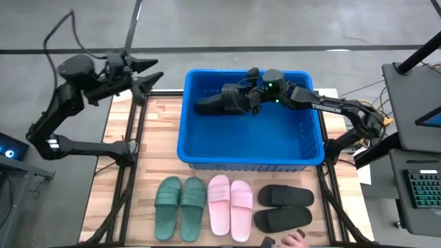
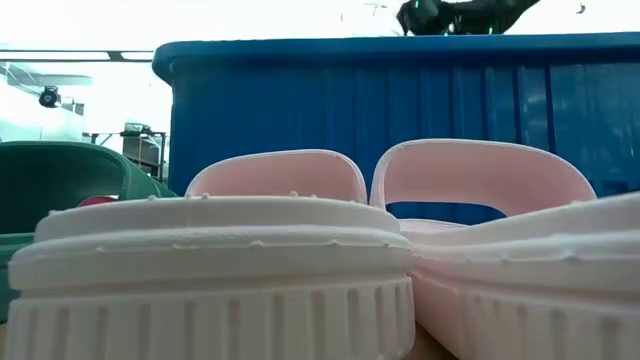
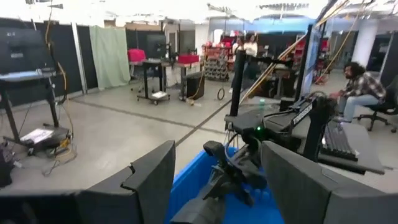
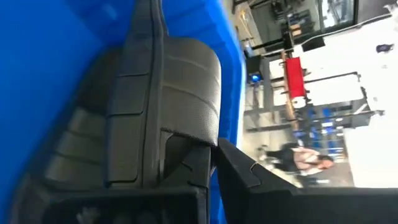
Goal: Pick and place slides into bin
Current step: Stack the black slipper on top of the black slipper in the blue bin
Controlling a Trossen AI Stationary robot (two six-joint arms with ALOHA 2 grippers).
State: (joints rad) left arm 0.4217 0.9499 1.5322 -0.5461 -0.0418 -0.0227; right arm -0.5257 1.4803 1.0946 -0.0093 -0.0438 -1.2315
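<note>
Left gripper (image 1: 148,74) parked off the bench's far left corner, jaws spread, empty. On the bench (image 1: 158,131) front: dark green pair (image 1: 180,207), pink pair (image 1: 230,206), two black slides (image 1: 284,207). Centre: blue bin (image 1: 200,148). Above its interior, right gripper (image 1: 238,98), jaws pinching a black slide (image 1: 210,105). Step in hand, seemingly: placing. Next: spreading those jaws to drop it.

Glossy blue plastic bin (image 1: 249,153) with ribbed walls, matt rubbery pink slides (image 1: 230,205) with grooved sole edges, matt green slides (image 1: 180,207), matt black slides (image 1: 284,208), pale wood-plank table (image 1: 160,131), dark matt gripper fingers (image 3: 154,180)
</note>
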